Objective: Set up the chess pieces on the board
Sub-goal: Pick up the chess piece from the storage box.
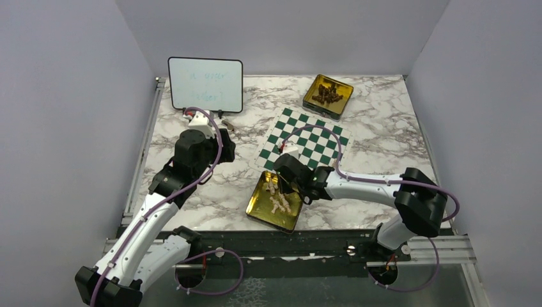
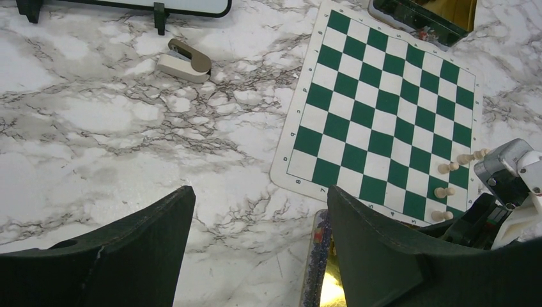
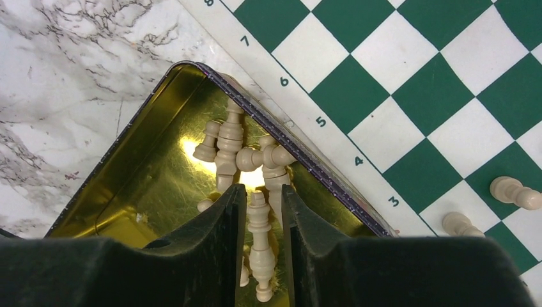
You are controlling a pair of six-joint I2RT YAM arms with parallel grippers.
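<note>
The green and white board (image 1: 305, 142) lies at centre right, also in the left wrist view (image 2: 383, 109) and the right wrist view (image 3: 415, 77). A few cream chess pieces (image 2: 447, 167) stand upright on its near corner (image 3: 514, 190). More cream pieces (image 1: 279, 201) lie in the near gold tin (image 1: 255, 198), whose rim also shows in the right wrist view (image 3: 128, 147). My right gripper (image 1: 287, 185) is down in that tin, its fingers part open over one cream piece (image 3: 260, 236). My left gripper (image 1: 224, 144) is open and empty (image 2: 255, 192) above bare marble left of the board.
A second gold tin (image 1: 327, 94) with dark pieces sits beyond the board's far corner. A black-framed whiteboard (image 1: 205, 84) stands at the back left. A small tan stapler-like object (image 2: 185, 61) lies in front of it. Walls enclose the table.
</note>
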